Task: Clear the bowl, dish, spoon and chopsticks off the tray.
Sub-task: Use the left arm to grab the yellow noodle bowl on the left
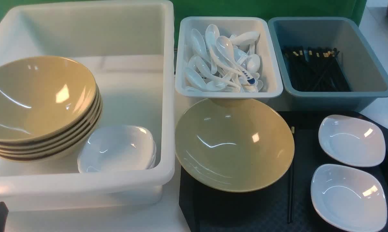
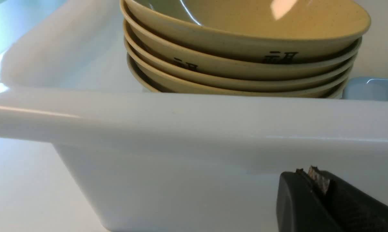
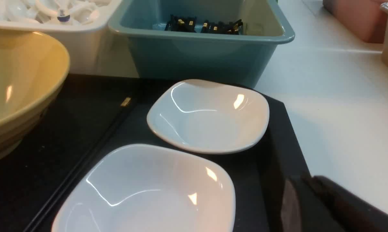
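Sitting low: left jaws closed, empty, beside white tub [image 2: 181, 129]; right jaws closed, empty, near tray [image 3: 68, 129].

On the black tray [image 1: 245, 209] the empty khaki-yellow bowl [image 1: 234, 145] sits upright at the left, two empty white dishes [image 1: 352, 140] lie one behind the other at the right, and the black chopsticks [image 1: 290, 193] lie lengthwise between them.
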